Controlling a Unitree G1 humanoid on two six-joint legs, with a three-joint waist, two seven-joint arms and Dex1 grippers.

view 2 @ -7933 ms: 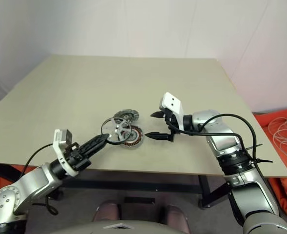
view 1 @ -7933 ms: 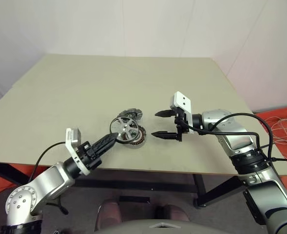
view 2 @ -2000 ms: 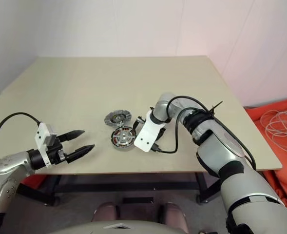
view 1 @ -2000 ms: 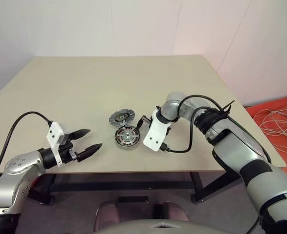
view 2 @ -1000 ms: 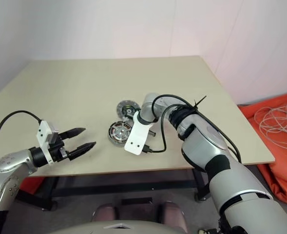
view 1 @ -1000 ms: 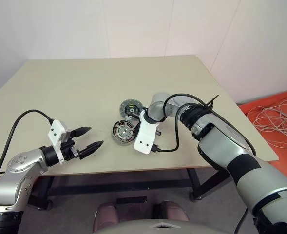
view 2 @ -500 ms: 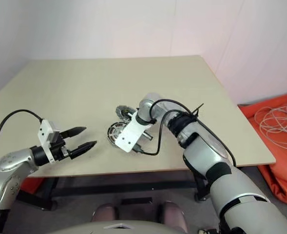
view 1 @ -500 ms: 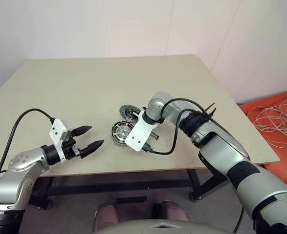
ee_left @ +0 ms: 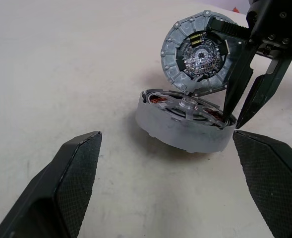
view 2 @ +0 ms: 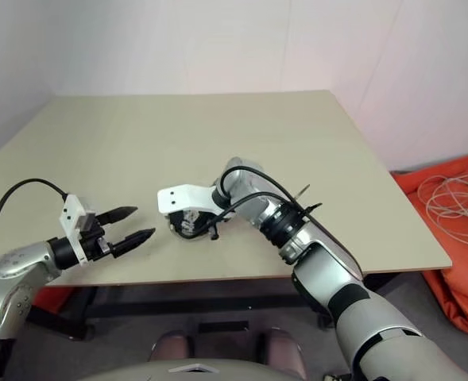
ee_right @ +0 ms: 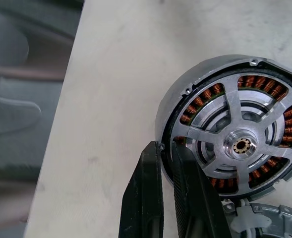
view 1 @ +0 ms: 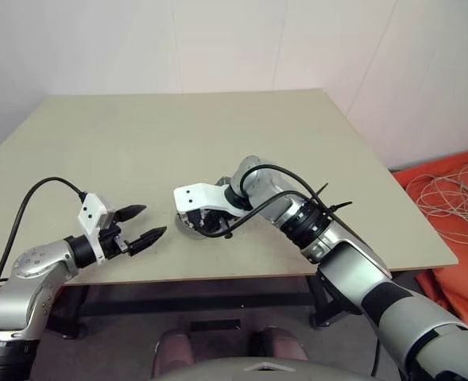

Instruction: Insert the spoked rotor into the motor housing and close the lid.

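The motor housing rests near the table's front edge, copper windings ringing its inside. Inside it sits the spoked rotor, silver spokes and hub facing up. The lid, a grey disc, stands tipped up on edge right behind the housing, against my right gripper. My right gripper points down over the housing and is shut on its rim, one finger inside the wall and one outside. My left gripper hovers open to the left of the housing, apart from it.
The beige table stretches far back and to both sides. The parts lie close to its front edge. Beyond the right edge, orange cloth with loose cables lies on the floor.
My right wrist has rolled, and its white camera mount swung from the right of the parts to over their left. The lid went from lying flat to tipped up. The left gripper moved lower and opened.
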